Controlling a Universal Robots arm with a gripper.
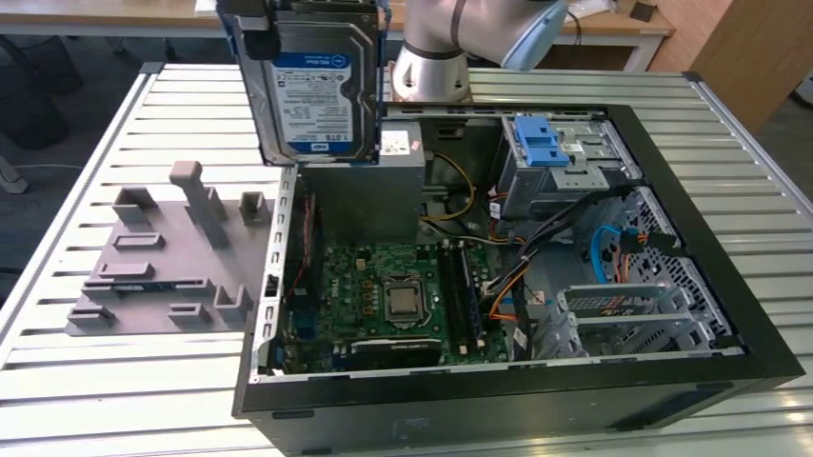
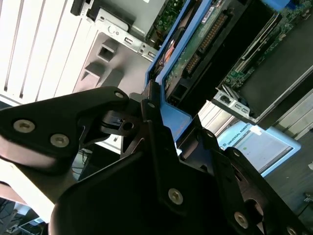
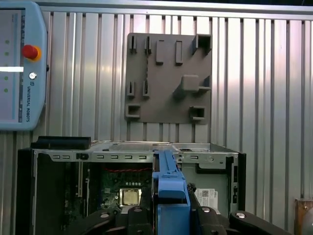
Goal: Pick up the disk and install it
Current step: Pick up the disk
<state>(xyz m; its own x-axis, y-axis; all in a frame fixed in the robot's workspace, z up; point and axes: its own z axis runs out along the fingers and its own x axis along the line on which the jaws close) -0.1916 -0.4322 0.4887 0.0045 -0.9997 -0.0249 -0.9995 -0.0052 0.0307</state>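
In the exterior view, the open black case (image 1: pixel 508 395) lay on the slatted table (image 1: pixel 102 400), its near wall close to the table's near edge. Inside it sat the green board (image 1: pixel 381 286) with its bare processor (image 1: pixel 404 300). Beyond that, toward the case's far wall, stood the grey power supply (image 1: pixel 368 200) and, at the far corner on the exterior view's right, a metal drive cage with a blue latch (image 1: pixel 546 143).

Just outside the case, toward the table's edge on the exterior view's left, lay the grey stand (image 1: pixel 152 276), with a memory stick in its slots.

The disk (image 1: pixel 318 95) hung upright in the air above the case's wall on that same side, over the near face of the power supply, label toward the camera – clear of both stand and cage.

In both wrist views the claw (image 2: pixel 154 110) (image 3: pixel 171 215) was closed on the disk's blue bracket, a black finger (image 2: pixel 98 110) pressed to each side. The disk's green underside (image 2: pixel 195 49) faced sideways, and its lower edge (image 3: pixel 168 181) pointed down at the case.

Behind the disk, at the table's far edge, rose the arm (image 1: pixel 470 38) – and a pendant (image 3: pixel 22 63) lay on the slats.
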